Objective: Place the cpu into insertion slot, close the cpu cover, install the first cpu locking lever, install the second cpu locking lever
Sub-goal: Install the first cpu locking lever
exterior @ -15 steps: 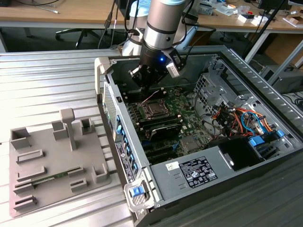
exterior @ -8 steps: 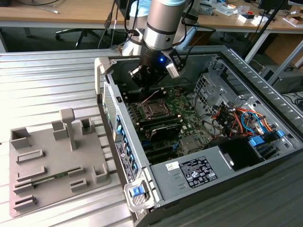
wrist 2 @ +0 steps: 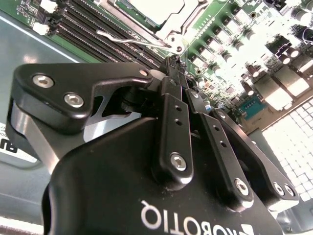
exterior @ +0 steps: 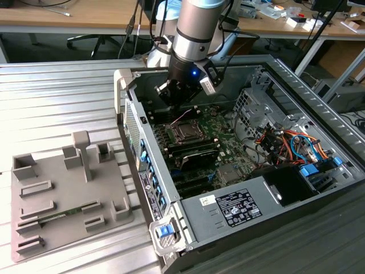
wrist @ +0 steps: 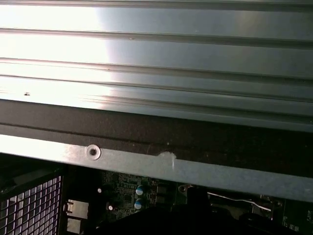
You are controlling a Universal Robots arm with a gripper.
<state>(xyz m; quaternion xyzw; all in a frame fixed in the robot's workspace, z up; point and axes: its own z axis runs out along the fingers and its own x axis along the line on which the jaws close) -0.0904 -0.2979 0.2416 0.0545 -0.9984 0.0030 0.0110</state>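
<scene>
Beneath the jaws: the socket [exterior: 185,132] on the motherboard [exterior: 228,142] sat directly under the gripper [exterior: 180,105] in the exterior view.
Jaws: in the second wrist view the gripper [wrist 2: 172,63] had its two black fingers [wrist 2: 171,122] drawn together until the tips met. Nothing was seen pinched between them.
cpu: seated in the socket, grey metal top facing up [wrist 2: 155,7]. It lay just past the fingertips and apart from them. The exterior view showed it as a grey square [exterior: 186,133] below the jaws.
cpu cover: the silver frame [wrist 2: 178,27] lay flat around the cpu top, beside the fingertips.
locking lever: a thin silver wire [wrist 2: 129,39] ran along the socket edge, with one end close to the fingertips. Could not tell whether it touched them or whether it was latched.
memory slots: black rows [wrist 2: 88,24] lay to one side of the jaws, next to the lever.
computer case: lay open on its side [exterior: 274,74], with the jaws inside it. Its rim [wrist: 146,164] crossed the first wrist view.
power supply: [exterior: 239,205] well apart from the jaws, at the near end of the case.
ribbed table: [exterior: 57,103] carried the case, and showed beyond the rim in the first wrist view [wrist: 146,73].
fixture tray: grey, with upright holders [exterior: 51,200]. It stood outside the case, well apart from the jaws.
</scene>
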